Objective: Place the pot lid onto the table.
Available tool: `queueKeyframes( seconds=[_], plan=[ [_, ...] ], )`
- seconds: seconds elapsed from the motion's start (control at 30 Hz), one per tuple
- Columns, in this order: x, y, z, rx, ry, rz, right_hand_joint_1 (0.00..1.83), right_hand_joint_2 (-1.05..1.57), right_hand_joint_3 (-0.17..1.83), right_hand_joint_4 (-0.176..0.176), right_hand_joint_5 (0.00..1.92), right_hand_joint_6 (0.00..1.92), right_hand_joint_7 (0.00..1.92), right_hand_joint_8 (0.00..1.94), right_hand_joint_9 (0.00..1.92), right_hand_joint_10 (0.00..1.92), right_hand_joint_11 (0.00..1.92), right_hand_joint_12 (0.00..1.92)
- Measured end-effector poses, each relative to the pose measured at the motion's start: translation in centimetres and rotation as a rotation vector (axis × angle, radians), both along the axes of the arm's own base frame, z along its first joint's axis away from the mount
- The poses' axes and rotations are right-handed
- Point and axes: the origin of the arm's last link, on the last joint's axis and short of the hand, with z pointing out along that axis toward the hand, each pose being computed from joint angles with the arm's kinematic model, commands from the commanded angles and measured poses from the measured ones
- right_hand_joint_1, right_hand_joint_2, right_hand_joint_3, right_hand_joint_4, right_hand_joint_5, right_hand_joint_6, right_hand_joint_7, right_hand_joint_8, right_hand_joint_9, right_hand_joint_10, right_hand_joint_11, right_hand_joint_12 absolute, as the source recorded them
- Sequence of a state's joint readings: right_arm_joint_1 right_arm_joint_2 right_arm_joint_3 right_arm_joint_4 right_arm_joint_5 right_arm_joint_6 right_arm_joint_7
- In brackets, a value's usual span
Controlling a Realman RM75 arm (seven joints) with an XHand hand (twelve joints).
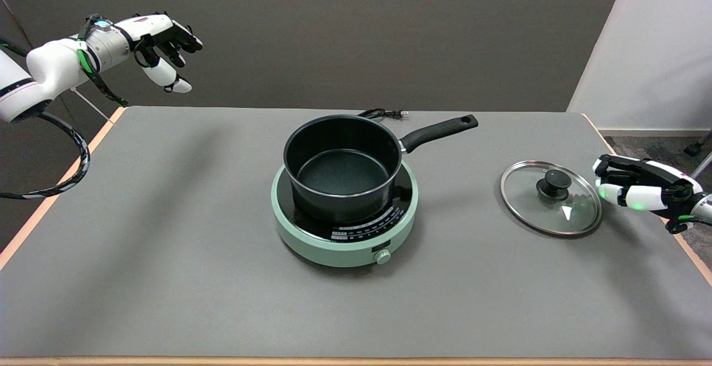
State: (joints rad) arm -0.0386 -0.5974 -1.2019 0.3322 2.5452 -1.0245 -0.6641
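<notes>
Lid: the glass pot lid (550, 198) lies flat on the grey table (167, 277), right of centre; its black knob (554, 183) points up; a metal rim rings the clear pane; it sits well apart from the pot, with bare tabletop between.

Right hand: the right hand (639, 189) hangs at the table's right edge, just beside the lid's rim but clear of it; it grasps nothing; its black-and-white fingers (614, 193) are bent loosely toward the lid, with gaps showing between them; a green light glows on its side.

Pot: the black saucepan (342, 168) stands uncovered on the cooker; nothing shows inside it; its long black handle (439, 131) juts toward the far right.

Cooker: a round, pale green induction cooker (345, 243) occupies the middle of the table; its dark glass top carries white markings along the near edge; a small green dial (382, 256) faces the camera; a black cord (381, 113) lies bundled at the table's far edge behind the pot.

Left hand: the idle left hand (161, 49) hovers in the air at the upper left, above the table's far corner, fingers hanging down.

Setting: a dark wall behind; a lighter wall at the far right.
</notes>
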Motion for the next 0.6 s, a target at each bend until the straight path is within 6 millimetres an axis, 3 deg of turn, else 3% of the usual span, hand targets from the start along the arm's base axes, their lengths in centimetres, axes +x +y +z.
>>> queueKeyframes(
  seconds=[0.1, 0.13, 0.17, 0.2, 0.23, 0.27, 0.3, 0.33, 0.4, 0.43, 0.47, 0.53, 0.6],
  plan=[
    [0.3, -0.3, -0.1, 0.007, 0.008, 0.005, 1.29, 1.04, 0.58, 0.077, 0.38, 1.58, 0.64, 1.70, 0.38, 1.92, 0.10, 1.89],
    [0.4, -0.4, -0.1, 0.008, 0.011, 0.008, 1.27, 1.10, 0.51, 0.071, 0.35, 1.53, 0.58, 1.75, 0.26, 1.92, 0.05, 1.89],
    [0.6, -0.5, 0.0, 0.011, 0.014, 0.014, 1.26, 1.15, 0.44, 0.055, 0.34, 1.39, 0.55, 1.76, 0.14, 1.92, 0.01, 1.83],
    [0.8, -0.6, 0.0, 0.012, 0.017, 0.021, 1.20, 1.25, 0.39, 0.012, 0.37, 1.00, 0.43, 1.90, 0.04, 1.92, 0.00, 1.61],
    [1.0, -0.7, 0.0, 0.013, 0.019, 0.027, 1.22, 1.26, 0.31, -0.012, 0.38, 0.84, 0.46, 1.82, 0.03, 1.92, 0.00, 1.66],
    [1.2, -0.9, 0.0, 0.014, 0.021, 0.038, 0.99, 0.91, 0.82, -0.053, 0.50, 0.42, 0.27, 1.34, 0.04, 1.77, 0.00, 1.52],
    [1.5, -1.0, 0.0, 0.015, 0.020, 0.053, 0.99, 0.88, 0.81, -0.068, 0.53, 0.30, 0.29, 1.26, 0.07, 1.72, 0.00, 1.46],
    [1.8, -1.1, 0.0, 0.015, 0.019, 0.066, 1.07, 0.74, 0.83, -0.081, 0.49, 0.21, 0.40, 0.98, 0.20, 1.51, 0.00, 1.39],
    [2.5, -1.5, 0.0, 0.017, 0.014, 0.107, 1.20, 0.60, 0.88, -0.077, 0.41, 0.17, 0.41, 0.72, 0.27, 1.27, 0.00, 1.33],
    [3.0, -1.7, -0.1, 0.020, 0.011, 0.133, 1.16, 0.54, 0.96, -0.062, 0.35, 0.15, 0.46, 0.39, 0.45, 0.74, 0.00, 1.35],
    [3.4, -1.8, -0.1, 0.023, 0.010, 0.153, 1.06, 0.50, 1.01, -0.048, 0.27, 0.15, 0.41, 0.22, 0.45, 0.38, 0.02, 1.35],
    [4.4, -2.2, -0.2, 0.034, 0.008, 0.203, 0.88, 0.39, 0.99, -0.013, 0.17, 0.13, 0.14, 0.16, 0.16, 0.25, 0.23, 0.60],
    [5.3, -2.6, -0.4, 0.047, 0.008, 0.244, 0.81, 0.37, 0.91, -0.003, 0.10, 0.14, 0.04, 0.14, 0.04, 0.21, 0.12, 0.55]
  ],
)
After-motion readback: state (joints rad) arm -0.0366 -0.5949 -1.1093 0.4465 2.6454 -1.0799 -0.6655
